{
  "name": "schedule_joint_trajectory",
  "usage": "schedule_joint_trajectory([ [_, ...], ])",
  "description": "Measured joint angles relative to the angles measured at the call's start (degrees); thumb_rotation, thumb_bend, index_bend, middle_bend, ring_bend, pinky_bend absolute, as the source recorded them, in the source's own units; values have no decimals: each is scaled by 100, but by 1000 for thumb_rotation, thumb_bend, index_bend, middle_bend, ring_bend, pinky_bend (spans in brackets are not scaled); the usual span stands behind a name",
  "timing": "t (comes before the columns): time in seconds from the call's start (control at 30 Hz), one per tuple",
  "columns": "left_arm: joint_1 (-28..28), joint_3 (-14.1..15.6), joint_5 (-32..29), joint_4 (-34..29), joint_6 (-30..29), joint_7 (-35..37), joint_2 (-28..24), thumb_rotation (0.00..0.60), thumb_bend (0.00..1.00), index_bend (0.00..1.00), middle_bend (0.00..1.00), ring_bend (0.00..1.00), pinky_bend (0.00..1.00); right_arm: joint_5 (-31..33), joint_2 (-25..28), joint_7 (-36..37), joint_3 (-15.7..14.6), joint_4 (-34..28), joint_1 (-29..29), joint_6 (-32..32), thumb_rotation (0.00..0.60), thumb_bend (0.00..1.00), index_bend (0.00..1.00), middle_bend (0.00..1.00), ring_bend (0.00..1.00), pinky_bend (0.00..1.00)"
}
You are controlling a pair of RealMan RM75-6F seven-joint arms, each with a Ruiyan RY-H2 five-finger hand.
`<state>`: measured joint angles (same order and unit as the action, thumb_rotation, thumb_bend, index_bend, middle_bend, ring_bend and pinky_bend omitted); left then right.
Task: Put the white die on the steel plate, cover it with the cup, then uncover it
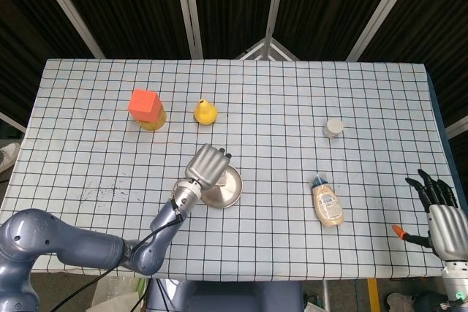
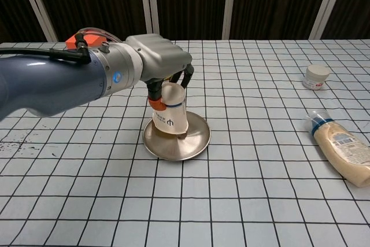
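In the chest view my left hand (image 2: 165, 65) grips an upside-down white paper cup (image 2: 169, 115) by its upper end. The cup is tilted, and its rim is low over the left part of the steel plate (image 2: 193, 143). Seen from the head view, the left hand (image 1: 207, 165) covers the cup and the left edge of the plate (image 1: 227, 189). No white die shows in either view. My right hand (image 1: 441, 213) hangs over the table's front right corner with its fingers spread and nothing in it.
An orange block on a yellow base (image 1: 146, 107) and a yellow pear-shaped object (image 1: 205, 112) stand at the back left. A small white jar (image 2: 316, 76) and a lying squeeze bottle (image 2: 341, 146) are on the right.
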<state>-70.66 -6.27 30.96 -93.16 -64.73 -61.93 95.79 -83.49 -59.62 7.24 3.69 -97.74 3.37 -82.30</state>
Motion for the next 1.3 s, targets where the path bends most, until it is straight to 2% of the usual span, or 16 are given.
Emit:
schedule_joint_trajectory([
  [0.3, 91, -149, -51, -214, 502, 579, 6, 600, 455, 436, 463, 674, 736, 10, -8, -35, -1, -6, 5, 10, 600, 143, 178, 33, 103, 0],
  [0.53, 147, -154, 299, -140, 337, 683, 10, 600, 455, 424, 463, 674, 736, 3, 6, -18, -6, -14, 0, 6, 600, 143, 178, 33, 104, 0],
  [0.77, 154, -7, 285, -60, 142, 365, 96, 600, 455, 429, 463, 674, 736, 1, 2, -45, -15, -25, 6, 24, 600, 143, 178, 33, 104, 0],
  [1.0, 220, -230, -25, -134, 496, 1139, 124, 600, 456, 435, 465, 675, 737, 21, 11, -31, -7, -30, 3, 22, 600, 143, 178, 33, 104, 0],
  [1.2, 213, -234, 45, -98, 358, 741, 185, 600, 455, 437, 465, 673, 737, -13, 18, -10, -18, -42, 2, 17, 600, 143, 178, 33, 104, 0],
  [1.3, 247, -308, -161, -185, 533, 853, 186, 600, 455, 441, 468, 675, 738, -21, 24, 9, -23, -50, -1, 15, 600, 144, 178, 33, 104, 0],
])
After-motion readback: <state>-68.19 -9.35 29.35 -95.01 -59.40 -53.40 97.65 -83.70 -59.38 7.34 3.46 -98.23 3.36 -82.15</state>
